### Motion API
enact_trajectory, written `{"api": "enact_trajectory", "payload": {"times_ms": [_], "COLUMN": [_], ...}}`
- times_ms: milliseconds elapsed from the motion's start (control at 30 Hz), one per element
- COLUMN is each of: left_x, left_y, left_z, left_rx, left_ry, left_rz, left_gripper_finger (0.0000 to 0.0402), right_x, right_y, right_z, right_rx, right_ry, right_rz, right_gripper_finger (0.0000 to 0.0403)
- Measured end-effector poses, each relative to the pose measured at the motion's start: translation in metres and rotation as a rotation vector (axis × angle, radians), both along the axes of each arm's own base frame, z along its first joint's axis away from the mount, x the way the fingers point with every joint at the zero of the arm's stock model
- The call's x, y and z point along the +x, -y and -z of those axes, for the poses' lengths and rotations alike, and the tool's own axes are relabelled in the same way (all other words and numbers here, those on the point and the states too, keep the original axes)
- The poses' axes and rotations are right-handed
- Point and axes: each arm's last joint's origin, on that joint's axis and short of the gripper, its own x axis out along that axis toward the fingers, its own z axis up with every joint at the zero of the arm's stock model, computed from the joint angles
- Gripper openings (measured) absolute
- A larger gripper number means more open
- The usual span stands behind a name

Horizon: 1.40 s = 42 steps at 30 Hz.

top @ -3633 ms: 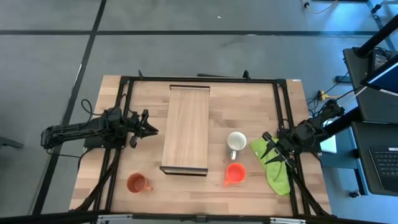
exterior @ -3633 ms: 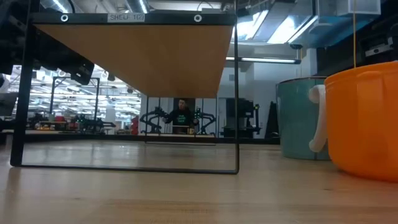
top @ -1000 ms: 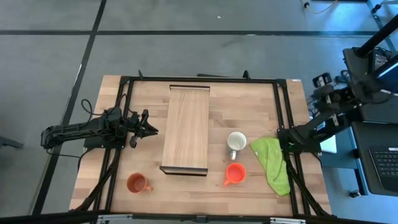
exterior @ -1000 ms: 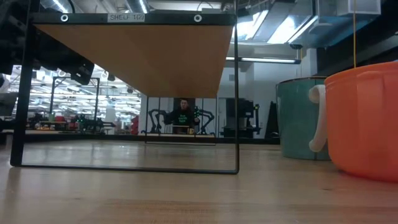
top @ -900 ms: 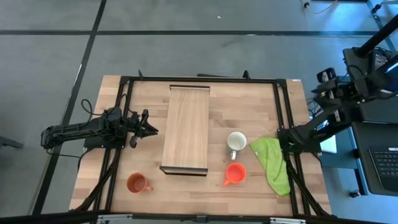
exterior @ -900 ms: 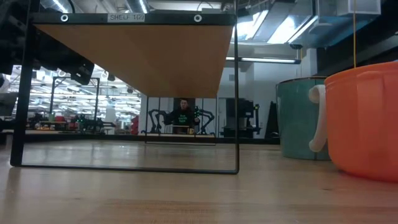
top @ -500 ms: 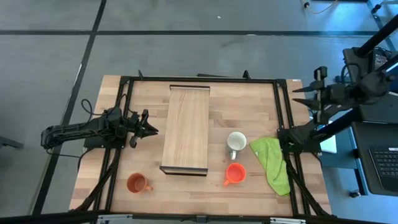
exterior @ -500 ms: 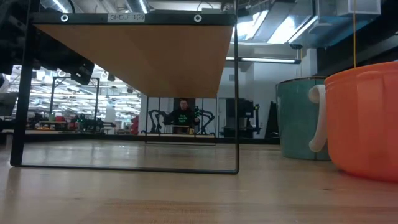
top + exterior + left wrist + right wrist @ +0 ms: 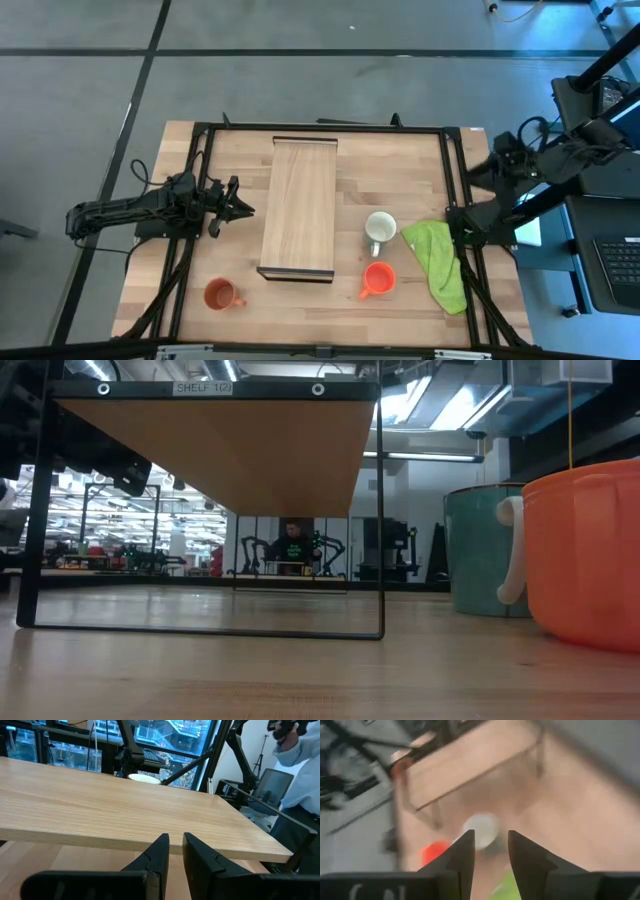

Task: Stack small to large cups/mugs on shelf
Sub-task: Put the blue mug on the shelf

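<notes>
Still sitting off the shelf [image 9: 298, 207]: three mugs on the tabletop [image 9: 400, 165].
Standing right of it, grey-green mug [image 9: 379, 229] and orange-red mug [image 9: 376, 279]; brownish-orange mug [image 9: 219, 294] near left. Hovering empty, slightly parted: left hand [image 9: 240, 205] beside shelf, right hand [image 9: 478, 170] past tabletop's right edge.

— What's in front of me at table height?
— The shelf [image 9: 215, 445] overhead, its pale wooden underside on a thin black frame.
— And to one side?
— A bright orange mug [image 9: 585, 555], very near, partly covering a grey-green mug [image 9: 485, 550] with a white handle. A person [image 9: 291, 546] shows far behind.
</notes>
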Motion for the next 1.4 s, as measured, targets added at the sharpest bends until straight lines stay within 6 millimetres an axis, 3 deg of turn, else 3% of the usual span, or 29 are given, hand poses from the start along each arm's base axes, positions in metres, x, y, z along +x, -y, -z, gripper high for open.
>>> {"api": "enact_trajectory", "payload": {"times_ms": [300,667,800,900,1000,1167,1400], "left_x": [0.0,0.0,0.0,0.0,0.0,0.0,0.0], "left_y": [0.0,0.0,0.0,0.0,0.0,0.0,0.0], "left_z": [0.0,0.0,0.0,0.0,0.0,0.0,0.0], "left_rx": [0.0,0.0,0.0,0.0,0.0,0.0,0.0], "left_ry": [0.0,0.0,0.0,0.0,0.0,0.0,0.0], "left_rz": [0.0,0.0,0.0,0.0,0.0,0.0,0.0], "left_gripper_finger": [0.005,0.005,0.005,0.005,0.005,0.005,0.005], "right_x": [0.007,0.013,0.021,0.029,0.043,0.088,0.153], "right_y": [-0.007,-0.011,-0.016,-0.023,-0.031,-0.047,-0.045], "right_z": [-0.01,-0.014,-0.01,-0.001,0.011,0.023,0.051], "right_rx": [0.195,0.204,0.208,0.199,0.153,0.093,-0.043], "right_ry": [0.08,0.137,0.094,-0.04,-0.23,-0.36,-0.575], "right_rz": [-0.013,0.014,0.024,0.031,0.069,0.07,0.055], "right_gripper_finger": [0.0119,0.0119,0.0119,0.0119,0.0119,0.0119,0.0129]}}
